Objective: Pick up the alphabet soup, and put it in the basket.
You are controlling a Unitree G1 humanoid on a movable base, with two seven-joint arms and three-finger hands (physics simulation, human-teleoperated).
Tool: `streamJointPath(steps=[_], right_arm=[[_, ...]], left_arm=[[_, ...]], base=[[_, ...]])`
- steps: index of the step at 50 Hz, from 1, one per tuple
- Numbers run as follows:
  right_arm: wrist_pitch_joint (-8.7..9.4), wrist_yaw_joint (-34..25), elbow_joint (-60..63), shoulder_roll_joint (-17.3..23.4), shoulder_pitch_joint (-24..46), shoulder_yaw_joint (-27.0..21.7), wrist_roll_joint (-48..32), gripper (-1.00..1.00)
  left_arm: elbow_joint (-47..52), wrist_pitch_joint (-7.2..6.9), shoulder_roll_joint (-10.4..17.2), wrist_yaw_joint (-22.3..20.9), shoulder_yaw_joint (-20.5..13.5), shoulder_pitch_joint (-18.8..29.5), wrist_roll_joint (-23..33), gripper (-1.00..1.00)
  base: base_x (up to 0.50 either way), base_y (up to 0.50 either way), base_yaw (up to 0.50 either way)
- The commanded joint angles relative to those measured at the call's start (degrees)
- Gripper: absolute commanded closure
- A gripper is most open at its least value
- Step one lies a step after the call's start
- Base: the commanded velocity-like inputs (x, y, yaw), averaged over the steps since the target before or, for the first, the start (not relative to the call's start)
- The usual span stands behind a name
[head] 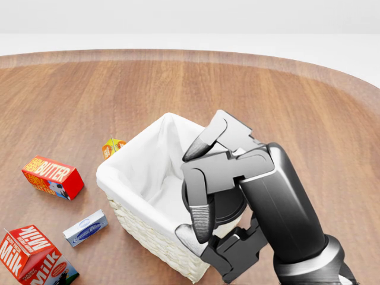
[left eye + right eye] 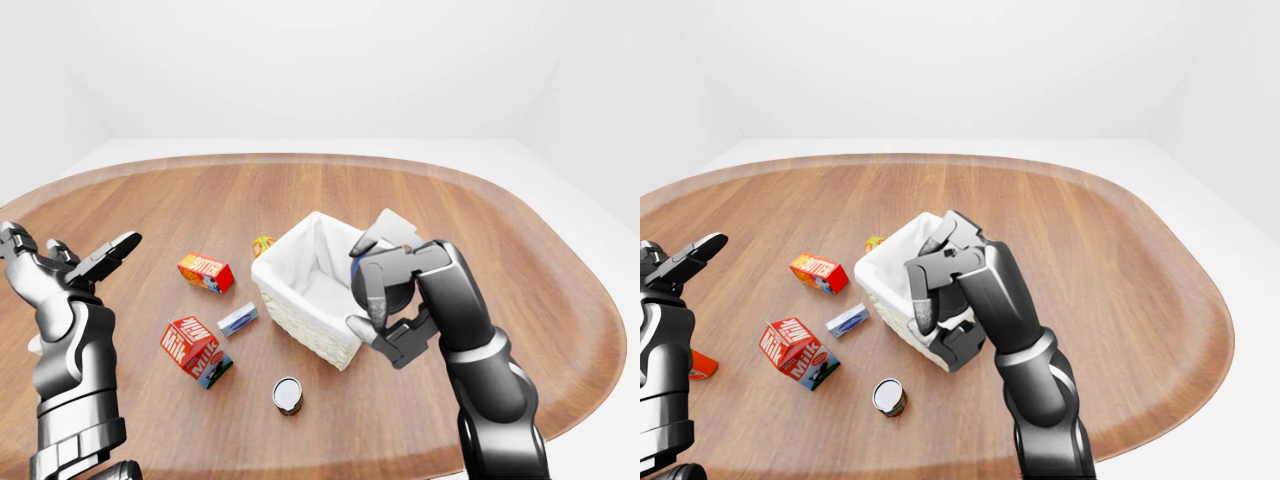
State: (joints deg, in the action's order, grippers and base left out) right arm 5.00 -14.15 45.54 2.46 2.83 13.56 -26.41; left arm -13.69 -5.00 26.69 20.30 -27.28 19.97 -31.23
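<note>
So your right robot hand is up over the lower right corner of the basket in the head view, fingers curled around a dark round can end-on. That's the alphabet soup, and you can only see its dark circular end between the fingers, with a sliver of blue label showing in the left-eye view. The hand is closed on it, gripping from both sides, and the can sits above the basket's white liner rather than down inside it.

The basket is woven, pale, with a white cloth lining, sitting around the middle of the wooden table. To its left in the head view you've got a red butter box, a small blue-and-white packet below it, and a red milk carton in the lower left corner. A small orange-yellow box peeks out just beside the basket's upper left edge.

In the left-eye view there's another can lying on the table below the basket, well apart from your hand.

Your left robot hand is raised at the far left of the left-eye view, fingers spread wide, holding nothing and well away from everything.
</note>
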Motion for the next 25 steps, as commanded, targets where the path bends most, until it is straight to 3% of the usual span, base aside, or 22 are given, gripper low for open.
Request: streamJointPath(steps=[1,13,25], right_arm=[[0.00,-0.50,-5.33,-2.14,6.68,-3.14,1.98,1.00],[0.00,-0.08,-13.52,-2.94,13.15,-10.99,12.27,1.00],[0.00,3.52,-22.72,-2.31,20.54,-12.74,19.46,1.00]], left_arm=[[-0.80,0.00,0.07,-0.07,0.15,0.32,0.00,-1.00],[-1.10,0.00,0.19,0.01,0.26,0.48,-0.10,-1.00],[-0.55,0.00,0.16,0.03,0.19,0.28,-0.21,-1.00]], base=[[0.00,0.00,0.00],[0.00,0.00,0.00],[0.00,0.00,0.00]])
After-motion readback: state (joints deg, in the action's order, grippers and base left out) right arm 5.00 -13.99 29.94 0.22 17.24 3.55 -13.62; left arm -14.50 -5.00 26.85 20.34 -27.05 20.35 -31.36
